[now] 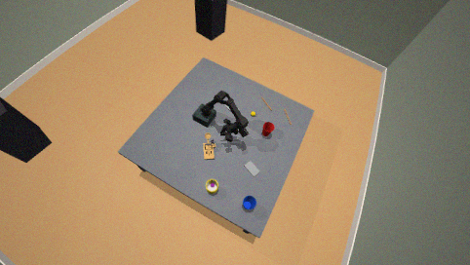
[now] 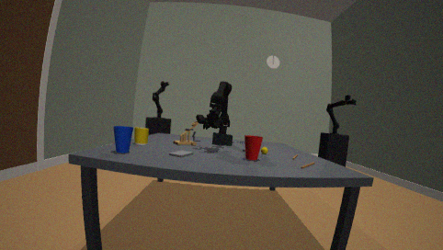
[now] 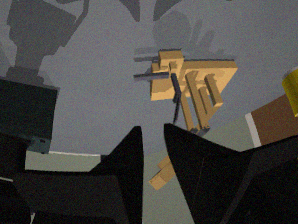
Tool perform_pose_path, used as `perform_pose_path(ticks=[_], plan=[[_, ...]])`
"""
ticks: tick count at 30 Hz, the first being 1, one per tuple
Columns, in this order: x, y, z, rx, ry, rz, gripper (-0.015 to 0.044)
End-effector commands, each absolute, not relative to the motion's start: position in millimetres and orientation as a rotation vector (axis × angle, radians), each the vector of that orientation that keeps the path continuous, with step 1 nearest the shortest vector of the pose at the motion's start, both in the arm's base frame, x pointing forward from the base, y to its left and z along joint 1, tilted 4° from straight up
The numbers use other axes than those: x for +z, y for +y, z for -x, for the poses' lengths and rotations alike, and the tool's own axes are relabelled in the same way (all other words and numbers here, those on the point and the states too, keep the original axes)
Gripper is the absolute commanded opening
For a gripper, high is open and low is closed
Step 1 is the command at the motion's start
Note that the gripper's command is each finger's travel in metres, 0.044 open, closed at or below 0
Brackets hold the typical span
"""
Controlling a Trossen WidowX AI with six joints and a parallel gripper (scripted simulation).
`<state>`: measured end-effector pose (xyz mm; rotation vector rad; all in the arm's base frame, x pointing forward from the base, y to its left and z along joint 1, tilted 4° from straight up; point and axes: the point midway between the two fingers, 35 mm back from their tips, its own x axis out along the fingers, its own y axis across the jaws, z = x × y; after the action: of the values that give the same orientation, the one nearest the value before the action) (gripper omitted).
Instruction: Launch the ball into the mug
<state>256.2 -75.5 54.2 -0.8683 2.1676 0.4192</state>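
Jaws (image 1: 225,134) (image 2: 200,119) narrowly parted, empty; purple ball (image 1: 213,185) in the yellow mug (image 1: 212,192) (image 2: 141,136) (image 3: 291,95), and a careless arm swing could tip it out!

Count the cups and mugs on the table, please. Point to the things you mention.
3: the yellow mug (image 1: 212,192) (image 2: 141,136) (image 3: 292,92) beyond the catapult (image 1: 211,152) (image 2: 184,142) (image 3: 210,75), the blue cup (image 1: 249,203) (image 2: 122,139) near a corner, the red cup (image 1: 267,130) (image 2: 253,147) beside the yellow ball (image 1: 253,114) (image 2: 265,150).

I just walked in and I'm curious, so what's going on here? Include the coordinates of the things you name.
A black robot arm (image 1: 235,108) (image 2: 221,98) hovers beside a small wooden catapult (image 1: 211,151) (image 2: 185,142) (image 3: 210,75), its jaws slightly open with nothing between them. A purple ball (image 1: 213,185) shows inside the yellow mug (image 1: 208,191) (image 2: 141,136) (image 3: 291,92), so the shot seems to have landed.
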Motion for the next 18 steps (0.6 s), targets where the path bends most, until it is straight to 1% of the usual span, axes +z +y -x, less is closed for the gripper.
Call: perform_pose_path(ticks=[1,12,18], plan=[[50.7,-84.1,-266.3,0.351,2.127,0.776,0.0157],[50.6,-118.4,-306.3,0.124,1.937,0.487,0.0440],[57.9,-145.0,-327.5,0.002,1.811,0.357,0.0440]])
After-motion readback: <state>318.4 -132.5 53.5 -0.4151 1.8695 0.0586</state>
